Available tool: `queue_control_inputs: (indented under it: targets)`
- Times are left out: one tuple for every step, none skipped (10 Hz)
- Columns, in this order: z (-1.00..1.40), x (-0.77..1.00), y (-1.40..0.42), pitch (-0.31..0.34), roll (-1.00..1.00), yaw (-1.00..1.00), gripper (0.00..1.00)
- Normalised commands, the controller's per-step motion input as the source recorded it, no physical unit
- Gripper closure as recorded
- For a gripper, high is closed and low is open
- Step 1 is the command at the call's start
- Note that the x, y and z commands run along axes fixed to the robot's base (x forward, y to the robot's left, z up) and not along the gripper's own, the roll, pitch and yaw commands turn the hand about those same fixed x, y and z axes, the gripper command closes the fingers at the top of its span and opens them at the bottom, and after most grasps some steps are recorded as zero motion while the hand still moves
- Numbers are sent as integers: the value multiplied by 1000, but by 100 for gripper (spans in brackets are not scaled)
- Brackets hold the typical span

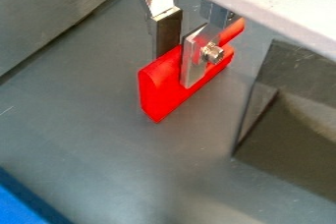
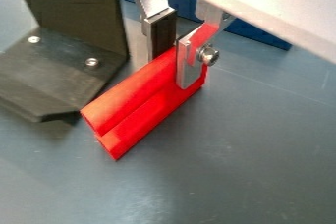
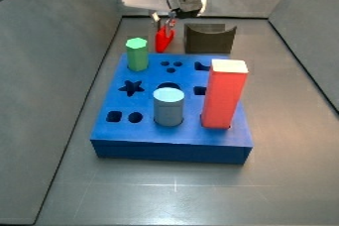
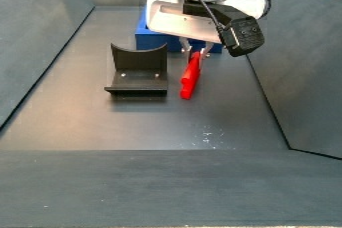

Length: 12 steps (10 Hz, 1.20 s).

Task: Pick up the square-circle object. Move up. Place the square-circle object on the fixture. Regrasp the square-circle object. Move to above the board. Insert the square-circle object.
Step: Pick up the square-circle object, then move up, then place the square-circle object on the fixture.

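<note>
Gripping looks under way: the pincer [image 2: 178, 49] sits low over the square-circle object [image 2: 138, 110], its silver fingers [image 1: 163, 27] either side of the red peg's upper end. Both wrist views show the plates hard against the red faces, so I read the pincer as clamped on the peg; no gap is visible. The peg lies with its long side on the grey floor, just beside the fixture [image 4: 138, 69], toward the far end of the floor in a side view [image 3: 163, 38].

Judgement: step in hand is the pick-up, lift not begun.

To do it well:
- confirm pads seat flat on opposite faces, not on an edge
- the grip is at one end, not the middle, so expect the free end to sag; rise slowly and straight
- clear the fixture's wall [image 2: 73, 22] before any sideways travel

Risk: the peg pivoting in the pads
</note>
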Motion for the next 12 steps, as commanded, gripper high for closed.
queue_control_inputs:
  targets:
    - [0,0,0,0,0,0,100]
    - [0,0,0,0,0,0,100]
    - [0,0,0,0,0,0,100]
    - [0,0,0,0,0,0,100]
    - [833,0,0,0,0,0,100]
    - [729,28,-34,30,-5,19,100]
    - [642,23,-26,52,-5,21,100]
    - [438,16,-15,70,-1,21,100]
    - [273,6,-11,68,4,18,100]
    - [1000,0,0,0,0,0,100]
    - [1000,-17,3,12,1,-3,100]
    - [1000,-24,4,22,3,-3,100]
